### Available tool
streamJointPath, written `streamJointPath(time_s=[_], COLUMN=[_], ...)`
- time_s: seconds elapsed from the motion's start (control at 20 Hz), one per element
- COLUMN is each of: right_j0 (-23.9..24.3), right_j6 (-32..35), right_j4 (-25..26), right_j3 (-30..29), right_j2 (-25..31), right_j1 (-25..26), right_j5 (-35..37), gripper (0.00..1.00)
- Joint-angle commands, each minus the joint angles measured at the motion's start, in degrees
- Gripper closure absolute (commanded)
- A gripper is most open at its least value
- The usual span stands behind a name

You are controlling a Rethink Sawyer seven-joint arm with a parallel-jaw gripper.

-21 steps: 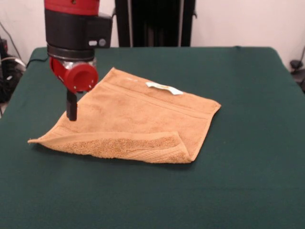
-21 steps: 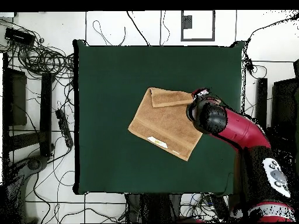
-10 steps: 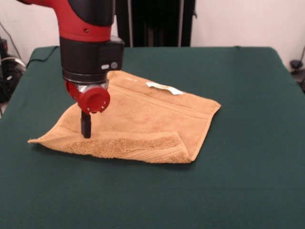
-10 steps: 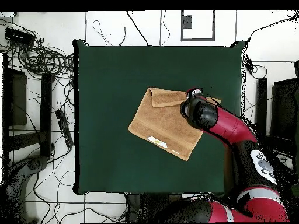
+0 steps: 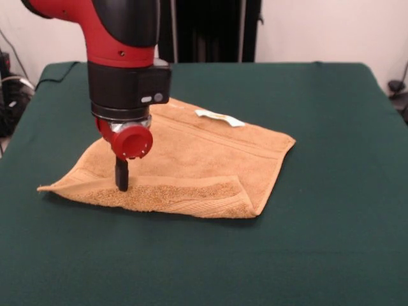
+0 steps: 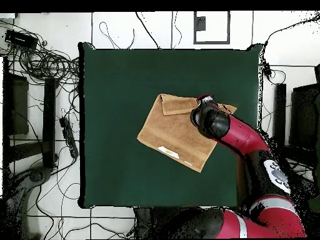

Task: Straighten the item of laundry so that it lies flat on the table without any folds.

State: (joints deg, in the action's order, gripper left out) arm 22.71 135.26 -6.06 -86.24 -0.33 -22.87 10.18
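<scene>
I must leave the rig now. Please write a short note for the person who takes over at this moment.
Gripper: low over the towel, at the folded-over strip along its near edge in the front view; open or shut cannot be seen.
Towel: about mid table, white label on top at the far edge.
Done: nothing unfolded.
Left: turn the folded strip back out and flatten the towel.

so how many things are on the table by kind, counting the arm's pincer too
towel: 1
white label on the towel: 1
pincer: 1
total: 3
</scene>
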Motion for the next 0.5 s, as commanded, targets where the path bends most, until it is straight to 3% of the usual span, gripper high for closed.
streamJointPath(time_s=[0.05, 0.3, 0.5], right_j0=[-0.7, 0.2, -1.0], right_j6=[9.5, 9.0, 9.4], right_j4=[-2.7, -3.1, -3.8], right_j3=[-7.1, -8.5, -11.1], right_j2=[4.7, 6.0, 4.6], right_j1=[-3.1, -4.4, -8.4], right_j5=[-0.3, 1.5, 4.6], gripper=[1.00, 1.00, 1.00])
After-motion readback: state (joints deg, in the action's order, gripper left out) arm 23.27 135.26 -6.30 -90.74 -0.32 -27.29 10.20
